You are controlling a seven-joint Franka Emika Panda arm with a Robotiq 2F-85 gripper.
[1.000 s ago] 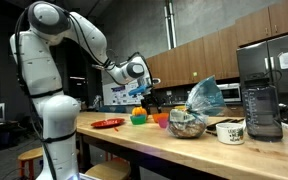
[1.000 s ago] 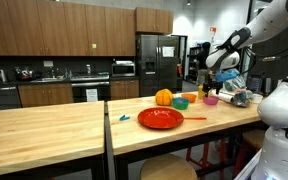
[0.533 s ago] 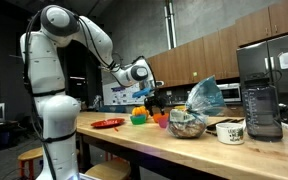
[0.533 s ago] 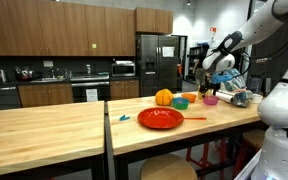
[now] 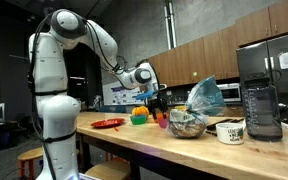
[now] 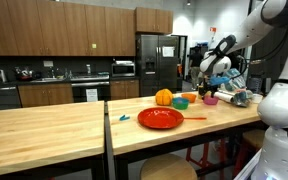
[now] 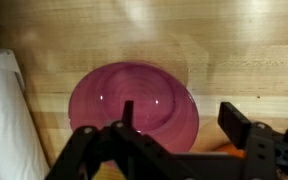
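Note:
A magenta bowl point(image 7: 134, 105) sits on the wooden counter right under my gripper point(image 7: 181, 122) in the wrist view. One thin finger point(image 7: 127, 112) hangs over the inside of the bowl. The other finger point(image 7: 235, 122) stands outside its right rim, so the jaws straddle the rim, wide apart and holding nothing. In both exterior views the gripper point(image 5: 160, 101) point(image 6: 208, 86) hovers low over the cluster of small bowls, with the pink bowl point(image 6: 211, 100) just below it.
A red plate point(image 6: 160, 118), an orange pumpkin point(image 6: 164, 97), a green bowl point(image 5: 139, 118) and an orange bowl point(image 6: 191, 97) lie nearby. A blue bag point(image 5: 206, 96), white mug point(image 5: 230, 131) and water bottle stand further along. White object point(image 7: 9, 110) lies left of the bowl.
The arm has reached further along the counter and come down over the bowls. The jaws still stand wide apart.

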